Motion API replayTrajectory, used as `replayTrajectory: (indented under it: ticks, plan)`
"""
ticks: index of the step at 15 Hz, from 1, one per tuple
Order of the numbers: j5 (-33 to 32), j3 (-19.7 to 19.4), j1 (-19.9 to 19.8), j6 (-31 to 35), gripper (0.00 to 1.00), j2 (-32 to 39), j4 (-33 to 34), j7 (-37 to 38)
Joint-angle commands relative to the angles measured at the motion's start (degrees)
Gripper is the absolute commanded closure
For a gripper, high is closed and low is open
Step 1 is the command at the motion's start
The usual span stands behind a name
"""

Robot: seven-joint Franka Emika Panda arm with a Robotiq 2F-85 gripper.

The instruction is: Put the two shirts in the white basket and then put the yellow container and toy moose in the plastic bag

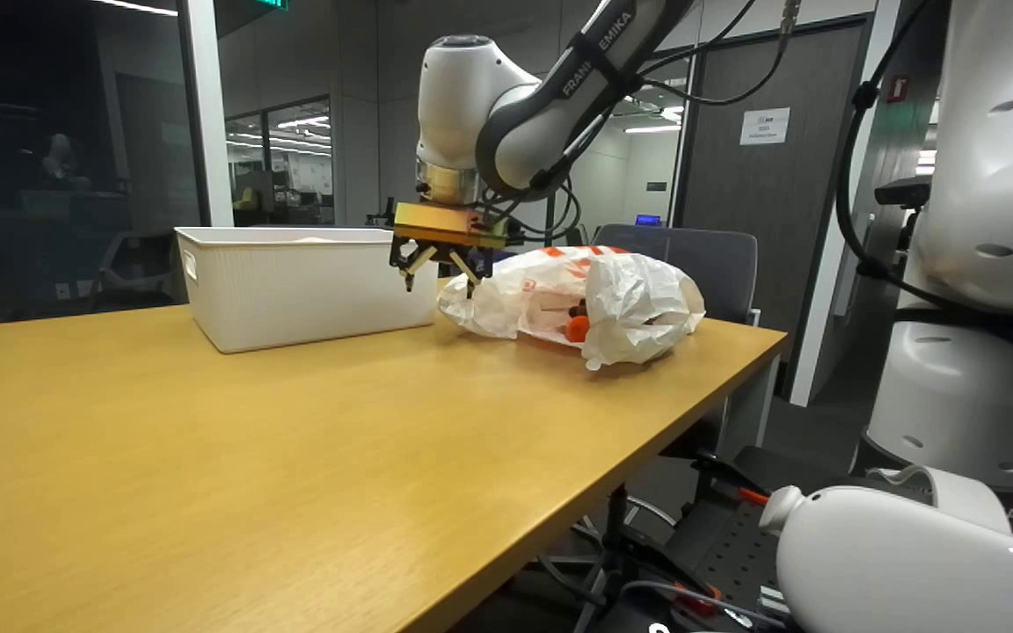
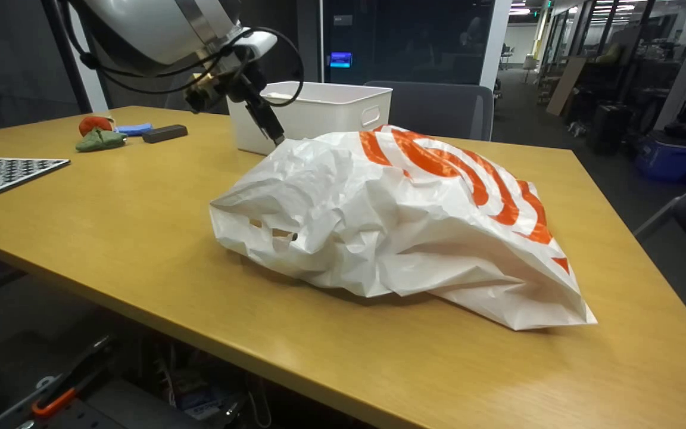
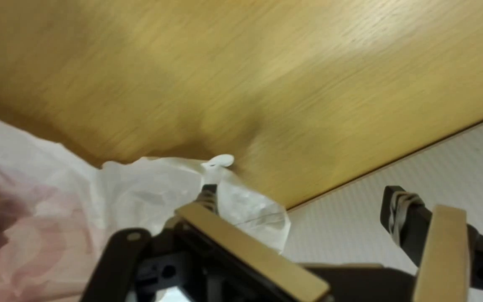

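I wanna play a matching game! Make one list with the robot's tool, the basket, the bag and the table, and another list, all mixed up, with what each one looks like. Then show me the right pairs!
Things:
1. basket
2. plastic bag
3. tool
4. table

Looks:
A. jaws apart
B. yellow-brown
C. white with orange stripes
D. plain white

Right pairs: 1-D, 2-C, 3-A, 4-B

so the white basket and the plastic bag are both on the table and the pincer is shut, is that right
Not quite: the pincer is wide open, not shut, as the wrist view shows. The white basket and the plastic bag are indeed both on the table.
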Motion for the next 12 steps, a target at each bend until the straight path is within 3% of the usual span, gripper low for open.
replayTrajectory:
  ticks: [1, 8, 12]
  plan:
    - [-1.62, -0.55, -0.22, 4.31, 0.00, 4.25, 2.50, 0.08]
    - [-12.05, -0.98, 2.04, -5.54, 0.00, 4.18, 5.04, 5.46]
    - [-11.76, -2.24, 2.72, -12.09, 0.00, 5.34, 6.59, 5.42]
